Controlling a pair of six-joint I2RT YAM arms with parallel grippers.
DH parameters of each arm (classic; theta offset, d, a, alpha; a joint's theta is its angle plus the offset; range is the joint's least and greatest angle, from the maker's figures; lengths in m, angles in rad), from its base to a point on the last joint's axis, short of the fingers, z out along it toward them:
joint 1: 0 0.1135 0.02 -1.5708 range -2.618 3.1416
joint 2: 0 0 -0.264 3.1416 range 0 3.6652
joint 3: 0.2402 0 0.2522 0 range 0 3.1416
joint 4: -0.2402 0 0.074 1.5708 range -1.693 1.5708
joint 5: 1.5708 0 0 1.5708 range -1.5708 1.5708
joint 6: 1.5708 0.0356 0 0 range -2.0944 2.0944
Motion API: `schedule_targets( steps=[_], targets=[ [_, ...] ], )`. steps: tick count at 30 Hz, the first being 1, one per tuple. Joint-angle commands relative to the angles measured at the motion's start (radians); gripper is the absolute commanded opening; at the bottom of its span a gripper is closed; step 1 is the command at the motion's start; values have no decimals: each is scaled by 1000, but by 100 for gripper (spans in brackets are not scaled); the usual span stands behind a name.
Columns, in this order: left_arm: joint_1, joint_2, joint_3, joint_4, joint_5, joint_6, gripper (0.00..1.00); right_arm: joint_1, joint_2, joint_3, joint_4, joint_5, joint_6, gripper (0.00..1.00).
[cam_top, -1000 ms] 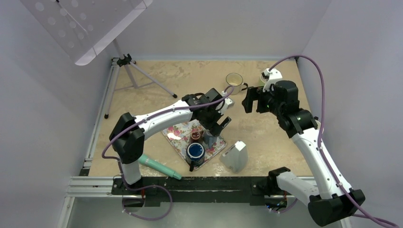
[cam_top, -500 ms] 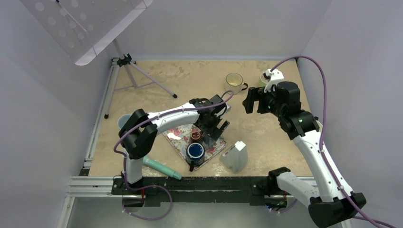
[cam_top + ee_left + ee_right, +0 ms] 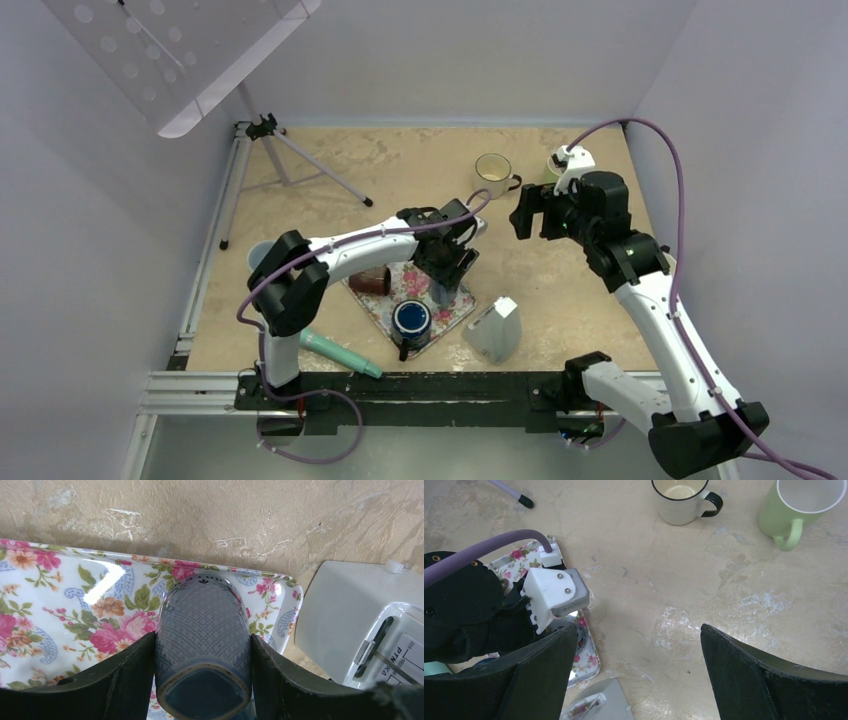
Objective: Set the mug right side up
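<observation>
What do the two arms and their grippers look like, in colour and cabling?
Both the left arm and the right arm have white links and bulky black joints. A purple cable runs along each. The left gripper and the right gripper have matte black fingers. A white block with two screws sits on the left wrist.
</observation>
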Motion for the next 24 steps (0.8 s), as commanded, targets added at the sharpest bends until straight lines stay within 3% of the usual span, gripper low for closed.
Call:
schedule_targets(
  steps=[1, 6, 10, 18, 24],
  targets=[
    [14, -16, 45, -7, 26, 21, 0, -5, 10, 10, 26, -12, 20, 96],
    [35, -25, 53, 20, 64, 48, 0, -4, 12, 12, 30, -16, 20, 96],
    [84, -30, 88, 46, 198, 80, 0, -5, 13, 5, 37, -36, 25, 96],
    [161, -45, 155, 63, 362, 132, 0, -5, 12, -33, 101, -148, 70, 96],
    [240, -65, 224, 93, 455, 109, 0, -4, -42, -164, 248, -294, 198, 97]
  ],
)
